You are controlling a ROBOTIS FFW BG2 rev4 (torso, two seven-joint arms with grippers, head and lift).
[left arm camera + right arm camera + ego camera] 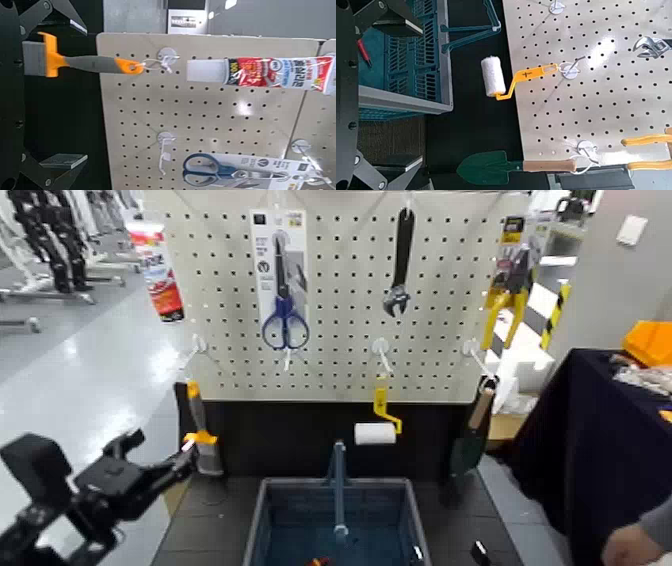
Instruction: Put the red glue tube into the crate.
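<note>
The red glue tube (160, 275) hangs at the top left of the white pegboard; in the left wrist view (277, 73) it shows with its white cap toward a hook. The blue-grey crate (262, 510) with its upright blue handle stands on the table below the board and also shows in the right wrist view (399, 63). My left gripper (165, 475) is low at the left, open and empty, well below the tube; in its own view (47, 83) the fingers stand wide apart. My right gripper (411, 93) is open and empty, near the crate.
On the pegboard hang blue-handled scissors (284, 285), a black wrench (400, 260), yellow pliers (510, 285), an orange scraper (200, 435), a paint roller (378, 425) and a green trowel (470, 440). A person's hand (630, 545) is at the lower right by a dark-clothed table (590, 440).
</note>
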